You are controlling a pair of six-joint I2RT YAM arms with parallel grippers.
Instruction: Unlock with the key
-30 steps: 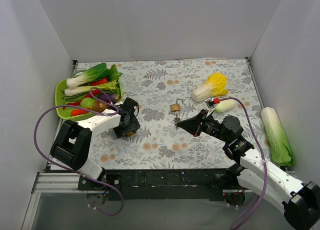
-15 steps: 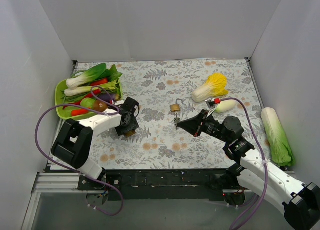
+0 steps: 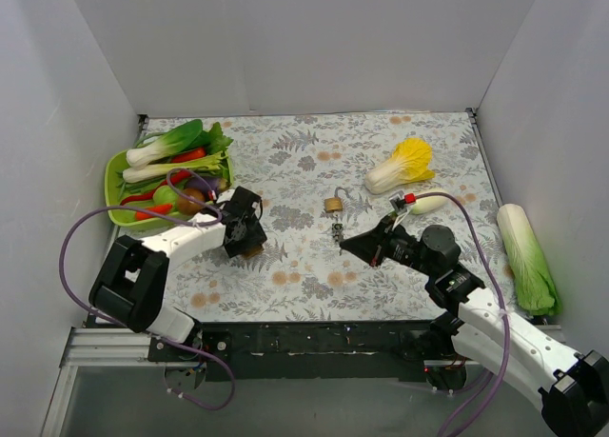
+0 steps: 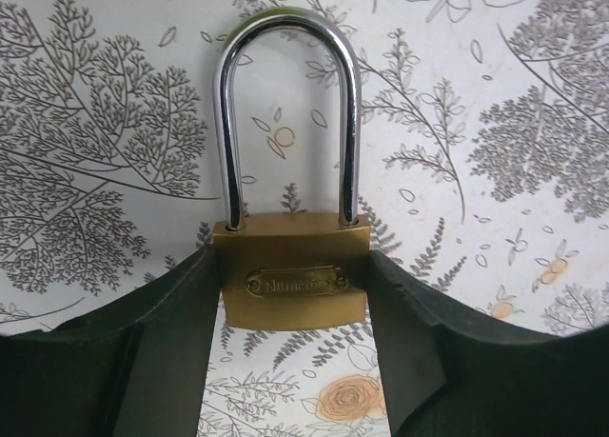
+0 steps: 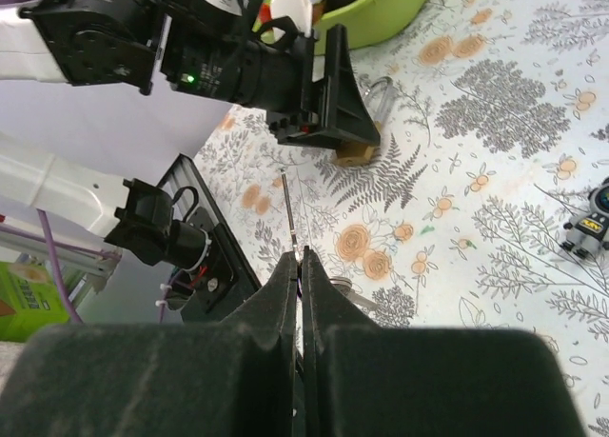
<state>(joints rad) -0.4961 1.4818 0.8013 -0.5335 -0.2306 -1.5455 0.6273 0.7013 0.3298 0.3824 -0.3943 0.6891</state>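
While the left gripper (image 3: 244, 235) clamps the brass padlock (image 4: 290, 287) by the sides of its body, shackle seated and pointing to 12 o'clock in the wrist view, the lock counts as readied, and bringing the key to it is judged the step in hand. Key (image 3: 337, 233): held in the right gripper's fingertips, its blade sticking out. Right gripper: fingers pressed together; a thin metallic sliver shows between them in its wrist view, the key's blade. Next move, as judged: keep those fingers shut on the key, then carry the blade toward 9 o'clock to the held lock's keyway, which is not visible. Second padlock (image 3: 333, 205): on the sheet, at 12 o'clock of the key. Surroundings: white walls (image 3: 285, 47) on three sides; green tray (image 3: 109, 194) of vegetables at 10 o'clock; yellow cabbage (image 3: 402, 165) at 1 o'clock; green cabbage (image 3: 525, 256) at 3 o'clock, off the sheet.
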